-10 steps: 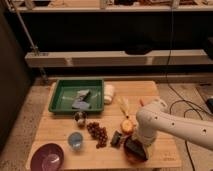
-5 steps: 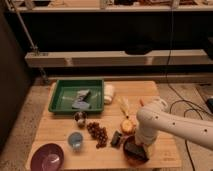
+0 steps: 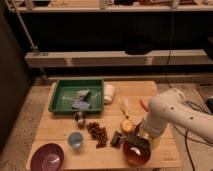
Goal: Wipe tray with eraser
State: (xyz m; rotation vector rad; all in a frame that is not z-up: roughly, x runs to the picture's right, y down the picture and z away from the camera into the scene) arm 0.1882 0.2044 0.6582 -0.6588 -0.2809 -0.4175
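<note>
One claw, closed, sits low at the worktop's near edge, right against the dark eraser over a brown bowl; the green tray lies well apart.

I can read no text, label, brand or number anywhere on my feed. Nothing is legible on the tray, the wooden table, the shelf behind it or the white arm. The gripper sits low at the table's front right, closed, right at the dark eraser over a reddish bowl. I can make out no markings on either.
</note>
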